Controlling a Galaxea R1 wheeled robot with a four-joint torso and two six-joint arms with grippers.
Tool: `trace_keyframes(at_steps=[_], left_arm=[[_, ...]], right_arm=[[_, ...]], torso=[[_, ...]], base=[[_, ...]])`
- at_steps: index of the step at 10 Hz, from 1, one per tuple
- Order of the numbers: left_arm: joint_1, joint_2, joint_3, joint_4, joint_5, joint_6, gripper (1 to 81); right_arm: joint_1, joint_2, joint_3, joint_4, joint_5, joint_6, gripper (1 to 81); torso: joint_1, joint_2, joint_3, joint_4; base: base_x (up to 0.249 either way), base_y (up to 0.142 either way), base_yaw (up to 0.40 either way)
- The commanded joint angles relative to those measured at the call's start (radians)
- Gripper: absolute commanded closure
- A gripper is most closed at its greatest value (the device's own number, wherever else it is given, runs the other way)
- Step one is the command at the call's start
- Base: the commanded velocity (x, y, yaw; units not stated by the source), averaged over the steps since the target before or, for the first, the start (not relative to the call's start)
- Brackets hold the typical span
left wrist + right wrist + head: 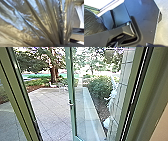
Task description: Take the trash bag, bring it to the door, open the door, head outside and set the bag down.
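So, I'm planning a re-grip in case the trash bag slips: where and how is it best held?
Probably by the gathered end of the trash bag, coming from the narrow end and closing across the folds. They run together there into a bunch, while the rest spreads out in loose, glossy film.

In the head view there is a grey paving (50, 110) with crossing joint lines, a tree (53, 70) with a brown trunk behind its far edge, and, on the right side, a rounded green bush (99, 87) that stands in dark ground (100, 108) near a pale wall (123, 89).
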Motion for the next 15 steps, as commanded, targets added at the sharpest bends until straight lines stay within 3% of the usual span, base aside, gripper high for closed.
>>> trace_keyframes(at_steps=[1, 10, 15], left_arm=[[-0.052, -0.001, -0.001, 0.008, 0.065, 0.008, 81.1], [-0.051, -0.001, -0.003, 0.008, 0.062, 0.008, 81.1], [-0.051, -0.001, -0.003, 0.008, 0.06, 0.008, 81.1]], right_arm=[[0.044, 0.014, 0.006, -0.008, -0.066, -0.006, 1.0], [0.043, 0.014, 0.005, -0.007, -0.065, -0.006, 1.0], [0.033, 0.012, 0.005, -0.007, -0.065, -0.006, 1.0]], torso=[[0.0, 0.0, 0.0, 0.0], [0.0, 0.0, 0.0, 0.0], [-0.001, 0.0, 0.0, 0.0]], base=[[0.0, 0.0, 0.0], [0.0, 0.0, 0.0], [0.075, 0.0, 0.0]])
